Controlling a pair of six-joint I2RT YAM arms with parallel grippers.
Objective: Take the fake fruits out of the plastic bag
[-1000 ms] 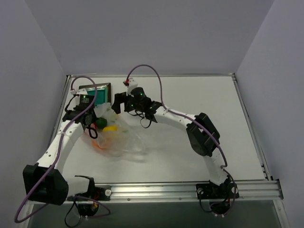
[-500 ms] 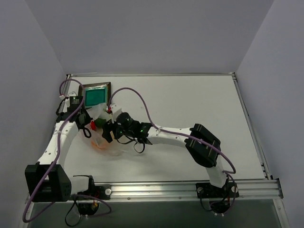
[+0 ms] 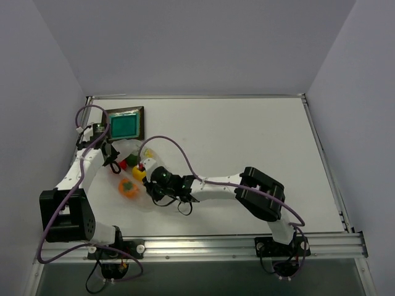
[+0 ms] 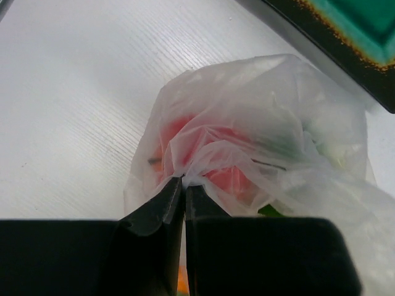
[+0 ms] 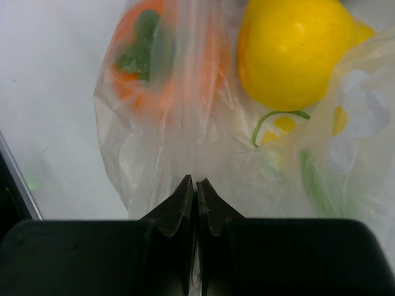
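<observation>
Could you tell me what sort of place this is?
Probably a robotics lab test cell: a white table boxed in by plain grey walls, two arms bolted to an aluminium rail, and fake fruits in a plastic bag as props.

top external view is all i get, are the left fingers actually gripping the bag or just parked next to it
Observer: Gripping. The left wrist view shows the left fingers shut on a bunched fold of the plastic bag.
Operator: and the right fingers
Observer: The right wrist view shows the right fingers shut on the bag's film, at the edge nearest them.
Operator: is the orange one out of the bag
Observer: No. In the right wrist view the orange fruit looks blurred behind the film, to the left of the yellow fruit.
</observation>
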